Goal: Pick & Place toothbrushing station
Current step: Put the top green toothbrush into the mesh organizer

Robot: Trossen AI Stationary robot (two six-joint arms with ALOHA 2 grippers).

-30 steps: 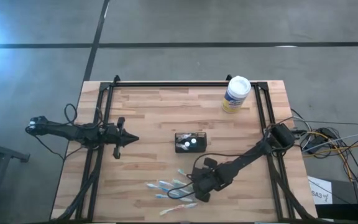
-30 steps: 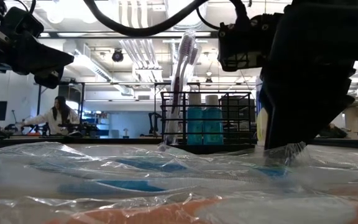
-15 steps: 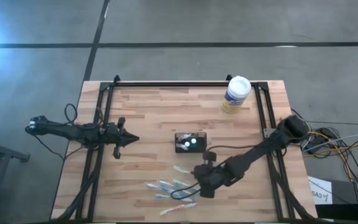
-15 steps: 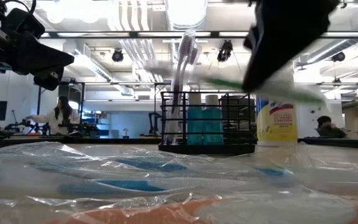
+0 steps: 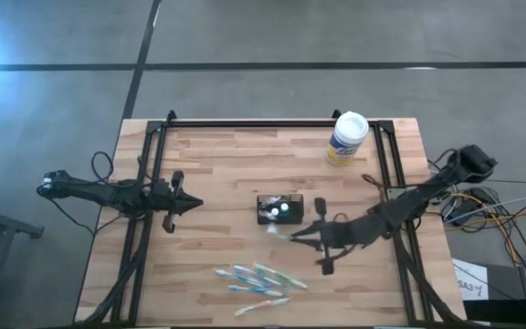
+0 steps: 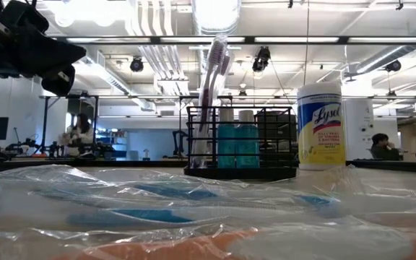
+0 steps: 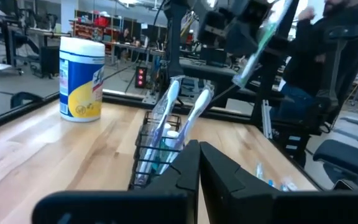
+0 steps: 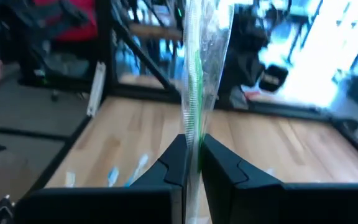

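Observation:
The toothbrushing station (image 5: 280,208), a small black wire holder with toothbrushes standing in it, rests on its base mid-table; it also shows in the low view (image 6: 240,148) and the left wrist view (image 7: 160,149). My right gripper (image 5: 301,236) hovers just near-right of it, shut on a green toothbrush in a clear wrapper (image 8: 197,74). My left gripper (image 5: 188,205) waits shut and empty, left of the station. Several wrapped toothbrushes (image 5: 258,279) lie flat near the table's front edge. My right gripper pinches the wrapped green toothbrush (image 8: 195,127) between its two fingers. The brush runs on past the fingertips along the fingers' line. Which end is held I cannot tell. It shows tilted and lifted clear of the table in the left wrist view (image 7: 260,37).
A white-lidded, yellow-labelled Lysol canister (image 5: 347,138) stands at the far right of the table, also in the low view (image 6: 321,126). Black frame rails (image 5: 149,183) run along the table's left, far and right sides. People show in the room beyond the table.
My right gripper has risen from the pile of wrapped toothbrushes with the green one and gone toward the far edge, up to the station. It has turned so that the brush points toward the station. The brush is lifted clear; the rest of the pile stays.

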